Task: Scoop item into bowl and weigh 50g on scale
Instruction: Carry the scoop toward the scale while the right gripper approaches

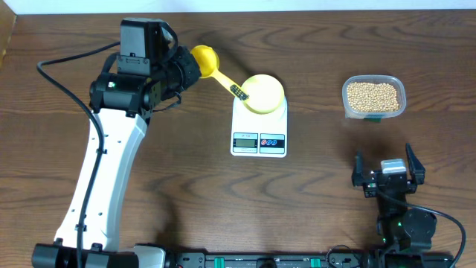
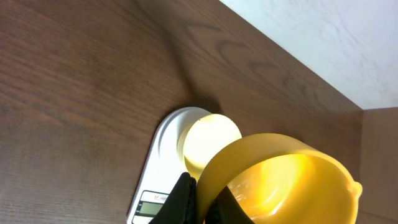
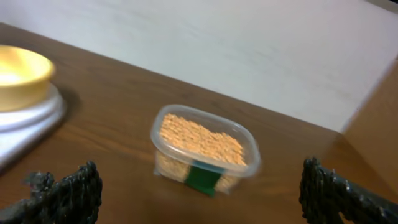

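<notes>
The tan beans (image 1: pixel 373 94) fill a clear tub (image 1: pixel 398 104) at the right; they also show in the right wrist view (image 3: pixel 199 138). The pale-yellow bowl (image 1: pixel 265 94) stands on the white scale (image 1: pixel 258 141) at mid-table, and no beans show in it. My left gripper (image 2: pixel 202 199) is shut on the rim of a yellow scoop (image 2: pixel 280 180), whose cup (image 1: pixel 204 56) is held left of the bowl with its handle reaching over the bowl's edge. No beans show in the scoop. My right gripper (image 1: pixel 388 167) is open and empty, in front of the tub.
The left wrist view shows the scale (image 2: pixel 163 146) and bowl (image 2: pixel 208 138) below the scoop. The right wrist view shows the tub (image 3: pixel 249 149) ahead, with the bowl (image 3: pixel 18 71) and scale (image 3: pixel 31 115) at far left. A pale wall borders the table's far edge.
</notes>
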You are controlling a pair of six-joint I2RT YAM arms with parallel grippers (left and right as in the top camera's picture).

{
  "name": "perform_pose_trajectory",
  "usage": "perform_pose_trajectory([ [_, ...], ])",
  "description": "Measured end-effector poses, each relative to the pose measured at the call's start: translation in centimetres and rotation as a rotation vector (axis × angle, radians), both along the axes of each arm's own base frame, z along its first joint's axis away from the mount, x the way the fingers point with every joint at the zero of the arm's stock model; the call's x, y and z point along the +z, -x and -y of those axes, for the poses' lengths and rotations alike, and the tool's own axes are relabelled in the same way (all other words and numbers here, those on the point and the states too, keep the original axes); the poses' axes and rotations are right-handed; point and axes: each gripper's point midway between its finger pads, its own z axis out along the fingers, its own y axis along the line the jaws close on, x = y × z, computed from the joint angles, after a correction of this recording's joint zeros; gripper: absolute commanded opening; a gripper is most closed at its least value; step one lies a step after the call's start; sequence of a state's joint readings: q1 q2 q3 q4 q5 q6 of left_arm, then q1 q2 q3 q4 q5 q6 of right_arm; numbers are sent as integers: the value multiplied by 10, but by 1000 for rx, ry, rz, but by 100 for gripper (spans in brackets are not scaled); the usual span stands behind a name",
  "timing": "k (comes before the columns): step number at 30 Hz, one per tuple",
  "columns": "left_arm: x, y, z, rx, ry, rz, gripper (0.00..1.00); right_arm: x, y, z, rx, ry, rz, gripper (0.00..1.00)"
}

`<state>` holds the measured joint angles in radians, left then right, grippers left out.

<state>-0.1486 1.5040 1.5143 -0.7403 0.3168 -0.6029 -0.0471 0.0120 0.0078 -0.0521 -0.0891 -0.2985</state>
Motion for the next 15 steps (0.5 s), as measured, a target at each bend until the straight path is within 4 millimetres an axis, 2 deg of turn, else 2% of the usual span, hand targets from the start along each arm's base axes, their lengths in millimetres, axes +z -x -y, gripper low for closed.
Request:
perform_pose_trajectory([
  [8, -1, 3, 12, -27, 1, -2, 8, 14, 10, -53, 312, -54, 50, 99],
  [15, 0, 3, 16, -36, 3, 4, 8, 14, 22, -78, 471, -127, 23, 99],
])
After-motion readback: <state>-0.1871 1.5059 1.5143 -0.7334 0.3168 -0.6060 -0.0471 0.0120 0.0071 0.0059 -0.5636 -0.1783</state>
